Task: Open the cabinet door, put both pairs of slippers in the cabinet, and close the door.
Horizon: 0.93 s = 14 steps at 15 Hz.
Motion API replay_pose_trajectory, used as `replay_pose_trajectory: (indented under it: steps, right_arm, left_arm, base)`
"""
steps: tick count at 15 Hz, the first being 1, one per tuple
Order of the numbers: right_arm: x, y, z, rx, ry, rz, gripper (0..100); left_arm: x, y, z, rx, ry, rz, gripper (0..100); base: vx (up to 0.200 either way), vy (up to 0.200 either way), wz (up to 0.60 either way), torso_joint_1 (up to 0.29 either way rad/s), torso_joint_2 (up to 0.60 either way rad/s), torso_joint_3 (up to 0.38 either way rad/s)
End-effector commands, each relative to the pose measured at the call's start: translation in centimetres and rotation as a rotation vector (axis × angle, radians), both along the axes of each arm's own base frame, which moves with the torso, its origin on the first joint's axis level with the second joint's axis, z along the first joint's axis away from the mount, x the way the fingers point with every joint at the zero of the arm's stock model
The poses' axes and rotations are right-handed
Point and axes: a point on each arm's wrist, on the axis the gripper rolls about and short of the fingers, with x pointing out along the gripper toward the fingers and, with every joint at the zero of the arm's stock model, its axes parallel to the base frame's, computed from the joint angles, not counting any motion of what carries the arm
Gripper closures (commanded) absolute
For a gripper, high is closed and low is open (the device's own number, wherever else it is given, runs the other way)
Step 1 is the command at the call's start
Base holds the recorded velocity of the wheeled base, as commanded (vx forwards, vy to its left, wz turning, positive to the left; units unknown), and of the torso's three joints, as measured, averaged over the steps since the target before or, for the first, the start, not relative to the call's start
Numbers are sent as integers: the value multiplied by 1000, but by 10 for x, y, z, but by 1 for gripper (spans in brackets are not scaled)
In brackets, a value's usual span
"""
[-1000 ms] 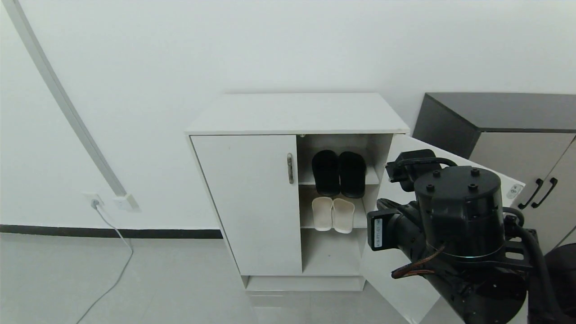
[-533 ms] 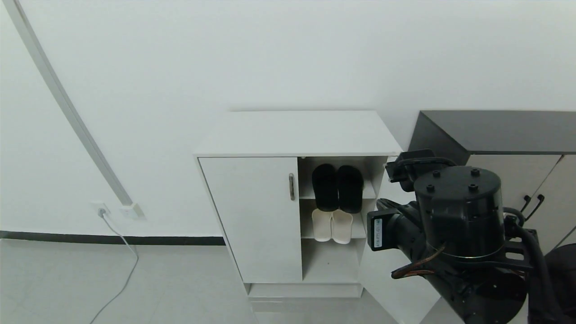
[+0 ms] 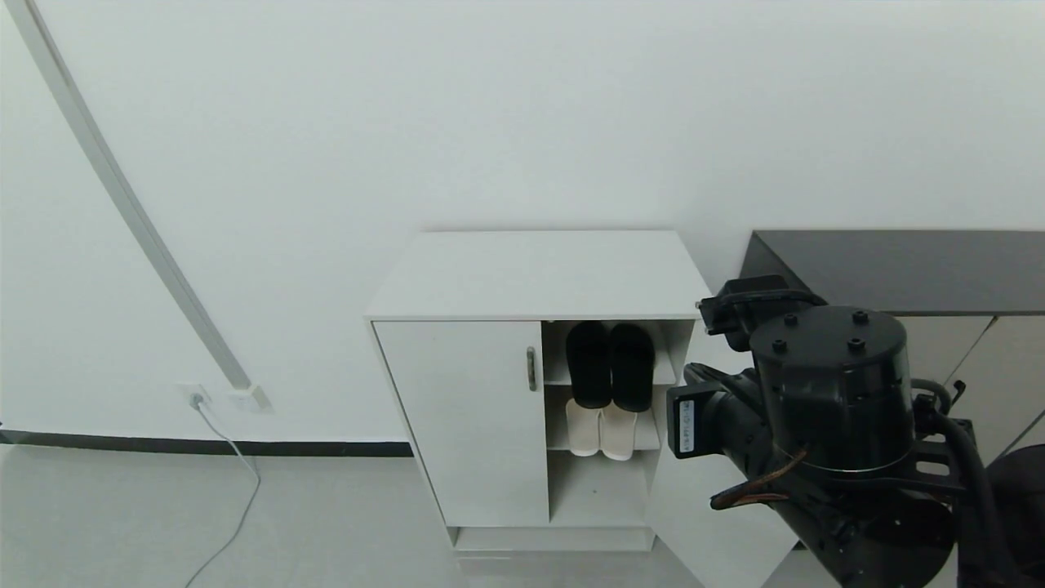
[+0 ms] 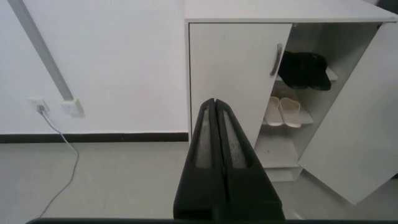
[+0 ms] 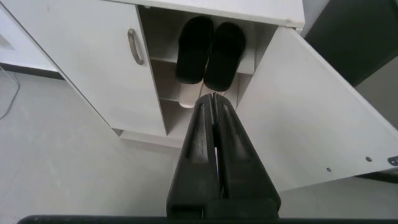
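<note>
Head camera has shifted; cabinet point(image 3: 531, 273) itself stays put. Right door point(image 3: 710, 523) hangs open, roughly halfway I think. Black slippers point(image 3: 611, 365) sit on the top shelf, white slippers point(image 3: 601, 428) on the shelf below. My left end effector point(image 4: 215, 104) and right end effector point(image 5: 212, 99) are both pinched together, empty.

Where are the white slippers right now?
In the head view, the white slippers sit on the middle shelf of the cabinet, right half, below the black slippers.

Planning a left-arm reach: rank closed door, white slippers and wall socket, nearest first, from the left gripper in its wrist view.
1. closed door, straight ahead of left gripper
2. white slippers, inside, to the right
3. wall socket, far left
</note>
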Motion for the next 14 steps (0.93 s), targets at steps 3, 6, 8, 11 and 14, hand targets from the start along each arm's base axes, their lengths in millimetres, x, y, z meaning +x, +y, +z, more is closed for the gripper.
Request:
replay_pose_trajectory:
  steps: [3, 6, 8, 11, 14]
  right_arm:
    - [0, 0, 0, 0, 1, 3, 100]
    - [0, 0, -1, -1, 3, 7, 100]
    - [0, 0, -1, -2, 4, 6, 100]
    - [10, -4, -3, -7, 8, -30, 100]
    - [32, -16, -9, -3, 32, -59, 100]
  left_arm:
    - [0, 0, 0, 0, 1, 0, 100]
    - [0, 0, 0, 0, -1, 0, 100]
    - [0, 0, 0, 0, 1, 0, 100]
    - [0, 0, 0, 0, -1, 0, 100]
    - [0, 0, 0, 0, 1, 0, 100]
  base:
    - [0, 0, 0, 177, -383, -204]
    - [0, 0, -600, 69, -149, -84]
    - [0, 0, -600, 5, -17, -5]
    - [0, 0, -400, 8, -2, -2]
    - [0, 0, 0, 0, 0, 0]
